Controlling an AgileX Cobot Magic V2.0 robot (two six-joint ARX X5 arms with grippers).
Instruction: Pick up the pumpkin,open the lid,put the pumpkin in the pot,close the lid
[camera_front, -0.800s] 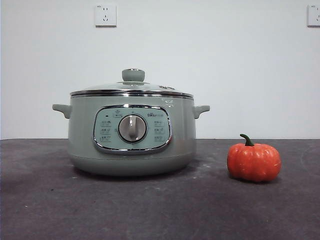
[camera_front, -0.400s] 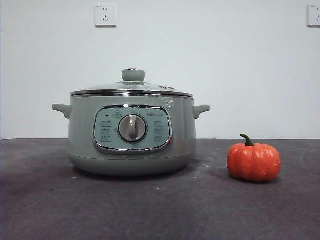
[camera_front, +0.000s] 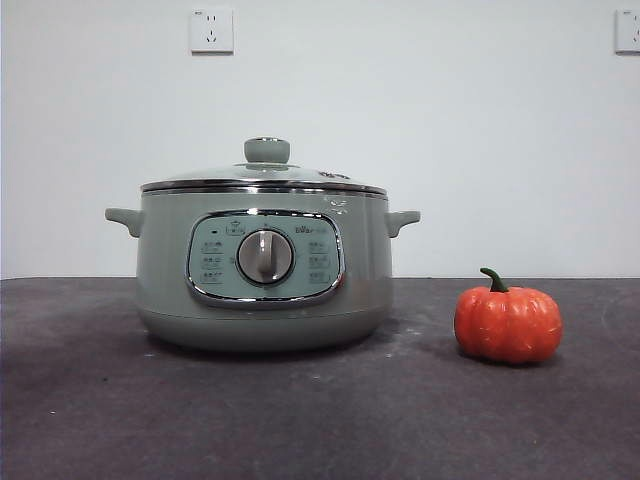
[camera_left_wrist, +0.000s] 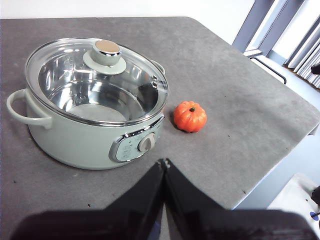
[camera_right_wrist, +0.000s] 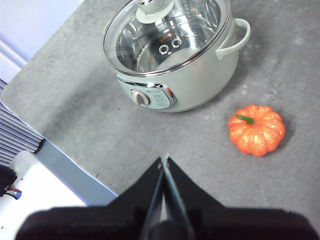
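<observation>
On the bench: the pot (camera_front: 262, 265) stands with the lid (camera_front: 264, 178) seated on its rim, and the pumpkin (camera_front: 507, 323) sits upright on the dark surface, near the pot on its dial side but apart from it, touching nothing else.
Lid: closed, knob (camera_left_wrist: 107, 50) on top, bare steel showing through the glass; no part of the task looks done yet.
Left end effector (camera_left_wrist: 164, 162): clenched, jaws pressed together and empty, held above the bench on the dial side of the pot, well back from both objects.
Right end effector (camera_right_wrist: 164, 161): likewise clenched on nothing, raised over bare bench (camera_right_wrist: 100, 125), with the pumpkin (camera_right_wrist: 257, 129) ahead of it and off to one side.
Key relation: the pumpkin appears larger and closer in the right wrist view than in the left one, where the pumpkin (camera_left_wrist: 190, 116) lies beyond the pot's front panel; by my judgement the right arm has the shorter reach.
Axis: the pumpkin is round and squat, stem (camera_right_wrist: 245, 119) pointing up, so no long side to line up with; a grip from above across the ribbed body seems workable.
Next need: the jaws would have to part before coming down around it.
</observation>
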